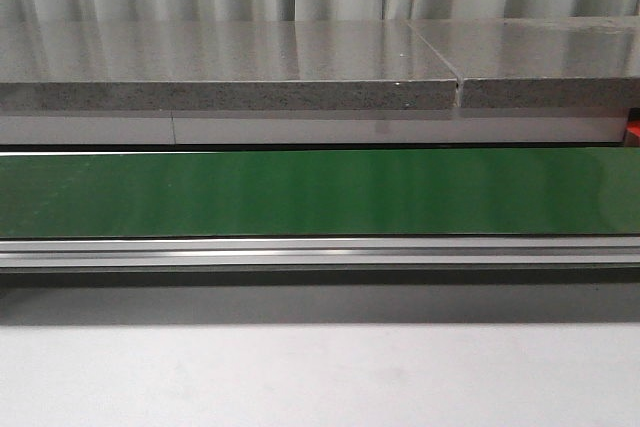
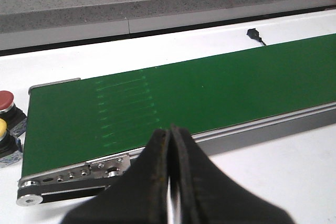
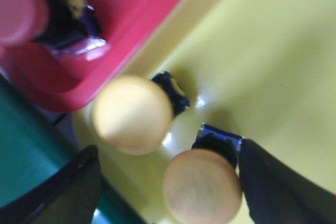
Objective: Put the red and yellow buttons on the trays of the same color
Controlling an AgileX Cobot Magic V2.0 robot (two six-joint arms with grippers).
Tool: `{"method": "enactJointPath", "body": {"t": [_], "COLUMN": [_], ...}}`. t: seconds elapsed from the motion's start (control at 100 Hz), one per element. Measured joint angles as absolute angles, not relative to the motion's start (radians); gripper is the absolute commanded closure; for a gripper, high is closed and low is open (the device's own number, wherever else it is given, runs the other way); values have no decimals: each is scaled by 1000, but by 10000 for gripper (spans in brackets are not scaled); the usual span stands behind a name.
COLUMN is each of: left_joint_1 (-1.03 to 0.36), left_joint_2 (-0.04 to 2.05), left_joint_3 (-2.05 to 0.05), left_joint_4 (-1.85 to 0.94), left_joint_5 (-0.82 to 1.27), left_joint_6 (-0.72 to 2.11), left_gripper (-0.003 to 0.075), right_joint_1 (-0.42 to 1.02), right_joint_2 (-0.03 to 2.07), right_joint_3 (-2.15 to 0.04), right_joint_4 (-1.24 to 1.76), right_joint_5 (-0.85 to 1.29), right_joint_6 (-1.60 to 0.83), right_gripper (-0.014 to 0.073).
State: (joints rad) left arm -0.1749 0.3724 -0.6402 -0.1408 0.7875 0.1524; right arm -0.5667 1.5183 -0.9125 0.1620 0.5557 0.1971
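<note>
In the right wrist view my right gripper [image 3: 168,192] is open over the yellow tray [image 3: 273,51]. A yellow button [image 3: 202,186] on a black base stands in the tray between the fingers, close against one finger [image 3: 278,187] and well apart from the other. A second yellow button [image 3: 133,113] stands in the same tray. A red button [image 3: 18,9] sits in the red tray [image 3: 142,9] beside it. My left gripper [image 2: 170,135] is shut and empty above the conveyor's near rail. A red button [image 2: 5,99] and a yellow button [image 2: 2,128] stand beyond the belt's end.
The green conveyor belt [image 1: 320,192] runs across the front view with a metal rail [image 1: 320,252] before it and a grey stone counter [image 1: 230,72] behind. No gripper, button or tray shows in the front view. A small black plug [image 2: 253,33] lies past the belt.
</note>
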Motion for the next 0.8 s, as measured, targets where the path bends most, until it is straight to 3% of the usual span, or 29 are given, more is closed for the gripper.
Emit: {"method": "enactJointPath", "body": {"t": [0.09, 0.21, 0.47, 0.8], "left_joint_1": [-175, -175, -175, -175], "left_joint_2": [372, 372, 372, 372], "left_joint_3": [-640, -640, -640, -640], "left_joint_4": [-141, -141, -141, -141], "left_joint_5": [787, 787, 787, 787], "left_joint_6": [152, 152, 152, 152], "left_gripper": [741, 741, 741, 741], "right_joint_1": [-539, -487, -339, -90], "right_joint_2": [1454, 1365, 1187, 1010], "right_joint_3": [-912, -912, -912, -912], "right_joint_4": [126, 68, -23, -82], "right_joint_5": [567, 594, 649, 707], "right_joint_6": [197, 195, 194, 194], "right_gripper": [71, 193, 661, 660]}}
